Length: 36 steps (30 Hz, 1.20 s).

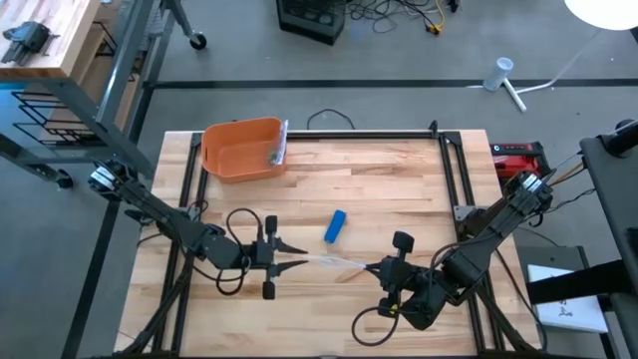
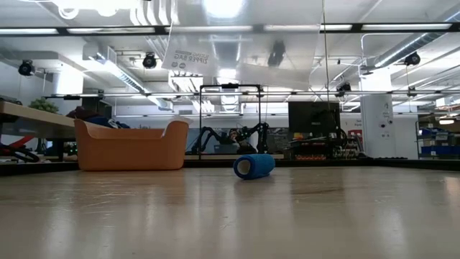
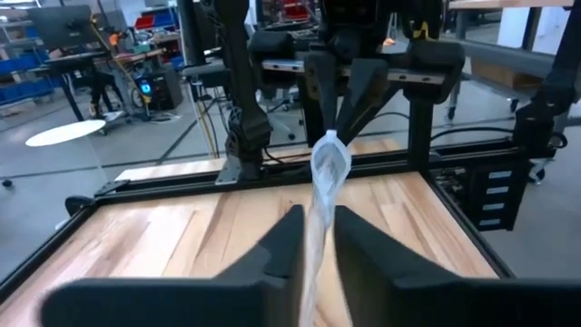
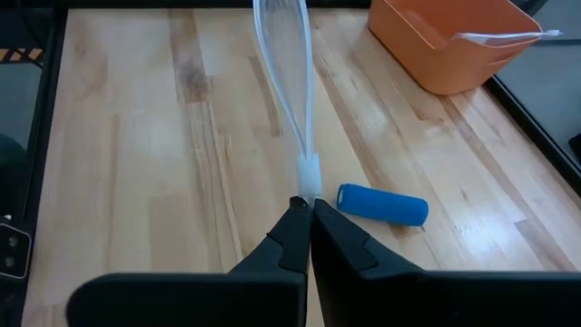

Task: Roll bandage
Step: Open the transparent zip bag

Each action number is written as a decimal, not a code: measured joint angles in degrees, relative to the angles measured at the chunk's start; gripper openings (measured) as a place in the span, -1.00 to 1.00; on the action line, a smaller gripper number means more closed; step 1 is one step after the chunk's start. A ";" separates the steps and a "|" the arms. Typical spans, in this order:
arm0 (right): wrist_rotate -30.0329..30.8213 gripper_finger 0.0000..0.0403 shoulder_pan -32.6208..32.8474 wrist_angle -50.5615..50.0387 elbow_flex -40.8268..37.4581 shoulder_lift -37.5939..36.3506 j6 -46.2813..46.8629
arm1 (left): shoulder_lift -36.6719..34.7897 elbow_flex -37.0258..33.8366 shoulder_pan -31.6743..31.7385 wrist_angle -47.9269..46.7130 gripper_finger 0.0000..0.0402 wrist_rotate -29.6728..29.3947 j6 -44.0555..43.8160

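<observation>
Item: zipper bag, a thin, clear plastic bag, stretched in the air above the table (image 1: 399,189) between the two grippers, near the front edge. Left gripper (image 1: 299,265) was at the bag's left end; in the left wrist view its fingers (image 3: 277,254) stood close on either side of the bag with a narrow gap between them, and whether they actually pinched it could not be told. Right gripper (image 1: 371,267) was at the other end, fingers (image 4: 290,238) fully closed on a small bunched tip of the bag; the same bunched tip showed in the left wrist view, hanging from the far gripper's tips. Held this way, from both ends and clear of the wood, the bag looked pulled straight; this is a judgement. Item: roll (image 1: 336,226), a short blue cylinder, lay on its side on the table just behind the bag, apart from both grippers and untouched; in the low view it rested alone mid-table with its open end showing. Whether it was a finished bandage or a spare could not be told. Item: tub (image 1: 242,150), orange, sat at the table's back left, well apart from the work, with a pale object lying on its rim; probably a container for stock or finished pieces. Task status, judged: plastic bag now being handled.
</observation>
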 joint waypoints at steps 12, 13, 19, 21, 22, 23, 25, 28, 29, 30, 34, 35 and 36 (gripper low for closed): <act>0.14 -0.99 -0.02 0.09 0.00 0.00 -0.02 | 0.00 0.00 0.00 -0.15 -0.99 2.21 0.32; 0.20 -0.99 -0.02 0.22 0.00 0.00 -0.04 | 0.00 0.00 0.00 -0.15 -0.99 2.83 0.56; 0.26 -0.99 -0.59 4.39 -0.04 0.00 -3.03 | 0.94 0.00 0.13 0.05 -1.00 6.14 1.57; 0.25 -0.99 -0.97 7.41 -0.28 0.02 -5.37 | 1.36 0.00 0.43 0.53 -1.00 6.14 1.56; 0.27 -0.99 -1.23 8.56 -0.33 0.25 -6.30 | 1.54 0.00 0.48 0.95 -1.00 6.10 1.57; 0.26 -0.99 -1.37 9.38 -0.36 0.48 -7.35 | 1.66 0.00 0.53 1.53 -1.00 6.03 1.58; 0.21 -0.99 -1.69 10.33 -0.39 1.21 -8.60 | 1.94 0.00 0.55 2.68 -1.00 5.99 1.68; 0.17 -0.99 -2.26 11.18 -0.39 2.15 -10.59 | 2.36 0.01 0.55 3.43 -1.00 6.02 2.58; 0.21 -0.99 -2.33 11.12 -0.30 2.36 -11.18 | 2.53 0.00 0.55 3.42 -1.00 6.03 2.63; 0.20 -0.99 -2.59 11.23 -0.18 2.64 -11.39 | 2.61 0.00 0.58 3.34 -1.00 6.03 2.64; 0.23 -0.99 -3.47 13.79 0.04 2.99 -12.44 | 2.91 0.02 0.61 3.39 -1.00 6.01 2.69; 0.23 -0.99 -3.67 15.04 0.07 2.99 -13.05 | 2.91 0.00 0.61 3.40 -1.00 6.01 2.69; 0.23 -0.99 -3.82 16.04 0.15 3.01 -13.87 | 2.91 0.01 0.61 3.42 -1.00 6.01 2.69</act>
